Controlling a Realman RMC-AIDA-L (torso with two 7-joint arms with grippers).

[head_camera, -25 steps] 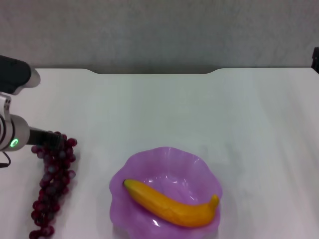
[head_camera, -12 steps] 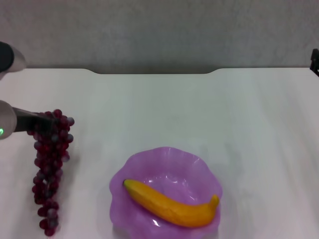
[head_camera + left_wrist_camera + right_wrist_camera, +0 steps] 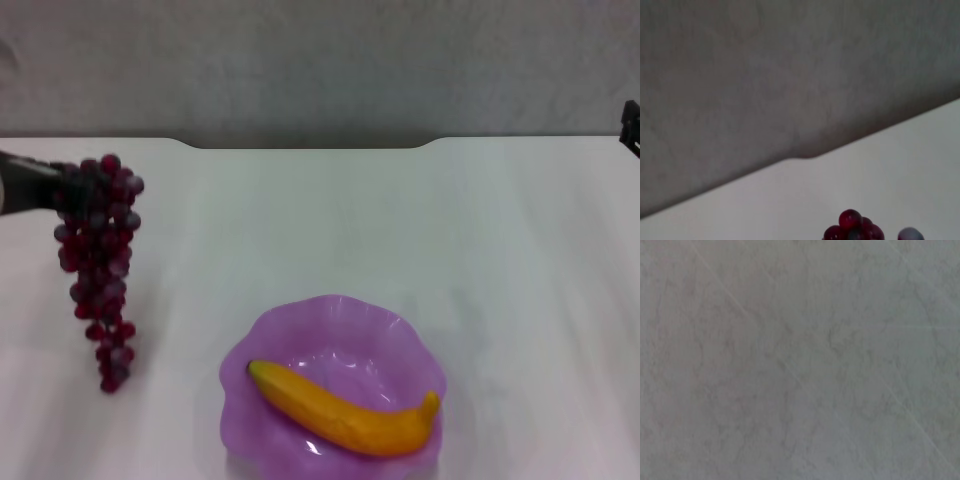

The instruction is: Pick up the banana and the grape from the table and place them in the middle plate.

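The grape [image 3: 98, 260], a long dark red bunch, hangs in the air at the far left, its lower end just above the white table [image 3: 420, 220]. My left gripper [image 3: 58, 190] reaches in from the left edge and is shut on the top of the bunch. The left wrist view catches only the top few berries of the grape [image 3: 854, 229]. The yellow banana [image 3: 340, 410] lies across the purple middle plate [image 3: 395, 325] at the front centre. A dark part of my right arm [image 3: 631, 125] shows at the far right edge.
A grey wall runs behind the table, whose far edge has a shallow notch [image 3: 310, 146]. The right wrist view shows only grey surface.
My left gripper has lifted the grape off the table and carried it upward; the bunch now hangs straight down. The banana and plate have not moved.
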